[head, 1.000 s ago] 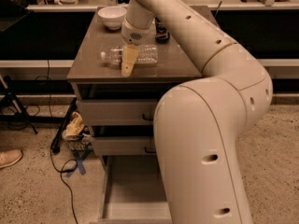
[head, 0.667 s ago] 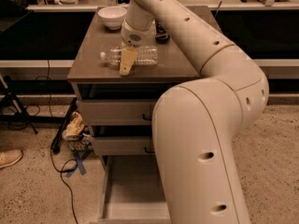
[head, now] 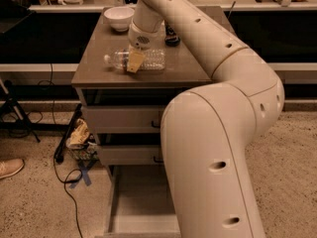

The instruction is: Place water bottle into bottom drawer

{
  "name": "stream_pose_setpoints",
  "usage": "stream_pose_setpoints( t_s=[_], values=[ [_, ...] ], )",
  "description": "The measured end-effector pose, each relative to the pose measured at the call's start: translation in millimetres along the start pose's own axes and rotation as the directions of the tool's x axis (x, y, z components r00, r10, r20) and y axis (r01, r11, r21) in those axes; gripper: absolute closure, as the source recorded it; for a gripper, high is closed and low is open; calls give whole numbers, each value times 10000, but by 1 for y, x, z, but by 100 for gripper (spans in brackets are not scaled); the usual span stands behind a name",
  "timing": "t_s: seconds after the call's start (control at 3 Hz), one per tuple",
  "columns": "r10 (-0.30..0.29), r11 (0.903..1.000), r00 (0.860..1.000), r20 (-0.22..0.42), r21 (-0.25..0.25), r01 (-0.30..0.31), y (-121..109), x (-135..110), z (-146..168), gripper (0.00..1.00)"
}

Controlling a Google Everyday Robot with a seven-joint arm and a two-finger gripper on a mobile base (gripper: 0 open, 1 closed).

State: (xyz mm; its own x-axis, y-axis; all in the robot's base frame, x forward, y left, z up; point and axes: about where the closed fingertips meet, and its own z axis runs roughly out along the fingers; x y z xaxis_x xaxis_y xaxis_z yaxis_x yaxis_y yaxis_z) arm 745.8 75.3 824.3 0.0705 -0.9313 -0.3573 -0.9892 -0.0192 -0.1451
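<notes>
Change since earlier frames: gripper closing around bottle. Gripper (head: 134, 61) and bottle (head: 151, 59) in same spots; bottle not lifted.

- Gripper: down at bottle's middle, over label band. Fingers touching bottle and closing on it.
- Bottle: lying on side on cabinet top (head: 94, 68), cap to left, near front edge.
- Drawer (head: 141, 192): pulled open at floor level, bottle not in it; arm hides right part.
- Progress: early. Drawer ready, grasp unconfirmed.
- Outstanding: lift, carry down, release in drawer.

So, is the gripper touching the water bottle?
Yes. In the camera view the gripper overlaps the water bottle lying on the cabinet top, and its fingers are closing on it.
</notes>
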Motion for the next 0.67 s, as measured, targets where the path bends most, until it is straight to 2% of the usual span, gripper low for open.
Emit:
stream_pose_setpoints(
  t_s=[0.33,0.67],
  values=[
    [415,9986,9991,35,327,-416,15,15,-28,100],
    [1533,9827,9878,280,1005,-1554,55,47,-89,100]
  ],
)
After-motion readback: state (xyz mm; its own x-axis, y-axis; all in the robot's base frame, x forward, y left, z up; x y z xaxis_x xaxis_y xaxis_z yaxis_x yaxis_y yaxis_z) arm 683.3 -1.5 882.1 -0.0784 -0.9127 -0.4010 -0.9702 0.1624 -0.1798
